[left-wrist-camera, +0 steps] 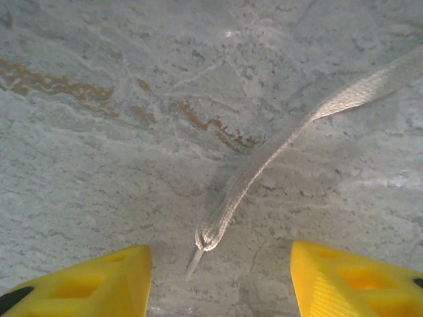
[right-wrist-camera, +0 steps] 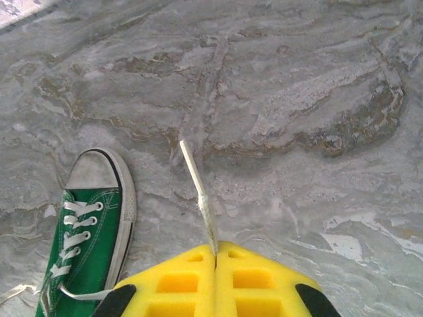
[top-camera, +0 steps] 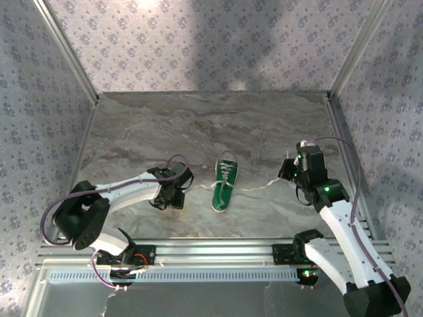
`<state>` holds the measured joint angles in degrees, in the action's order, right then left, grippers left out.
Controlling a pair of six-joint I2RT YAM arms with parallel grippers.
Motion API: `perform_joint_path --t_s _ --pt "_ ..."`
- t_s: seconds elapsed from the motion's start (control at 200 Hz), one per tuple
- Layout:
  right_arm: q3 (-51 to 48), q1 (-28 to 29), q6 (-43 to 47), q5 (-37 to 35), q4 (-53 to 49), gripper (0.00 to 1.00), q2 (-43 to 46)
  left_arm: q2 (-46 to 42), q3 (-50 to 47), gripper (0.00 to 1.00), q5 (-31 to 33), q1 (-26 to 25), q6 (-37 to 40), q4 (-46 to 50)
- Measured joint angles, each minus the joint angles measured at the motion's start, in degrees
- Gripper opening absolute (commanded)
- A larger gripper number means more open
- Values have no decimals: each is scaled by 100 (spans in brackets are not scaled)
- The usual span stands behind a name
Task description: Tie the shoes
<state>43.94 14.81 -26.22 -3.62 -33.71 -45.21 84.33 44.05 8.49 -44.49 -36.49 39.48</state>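
Marbled grey table (top-camera: 165,125), enclosed by flower-patterned walls (top-camera: 198,46).

Sneaker (top-camera: 225,181): green with a white toe cap. It lies flat on the table between the two sets of jaws, toe pointing away from the arm bases. From the right wrist it appears to the left of the right jaws, its toe cap ahead of them. White lacing crosses its upper.

Left jaws: released. The yellow fingers (left-wrist-camera: 99,284) stand wide apart, low over the table. The left lace (left-wrist-camera: 264,155) lies slack on the table, coming in from ahead and to the right of the jaws. Its tip ends in the gap between the fingers and touches neither.

Right jaws: clenched, grasping the right lace (right-wrist-camera: 205,211). The yellow fingers (right-wrist-camera: 178,281) are pressed together on it, and its stiff tip sticks out straight ahead of them. In the top view this lace runs across the table from the sneaker to the right jaws.
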Motion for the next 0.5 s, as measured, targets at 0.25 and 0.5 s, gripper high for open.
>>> perform_joint_path --t_s 0.25,0.5 --pt "162 61 22 -7 -136 0 212 229 127 12 -103 4 87 -205" --pt "229 151 20 -2 -151 0 339 -227 295 0 -37 13 109 -208"
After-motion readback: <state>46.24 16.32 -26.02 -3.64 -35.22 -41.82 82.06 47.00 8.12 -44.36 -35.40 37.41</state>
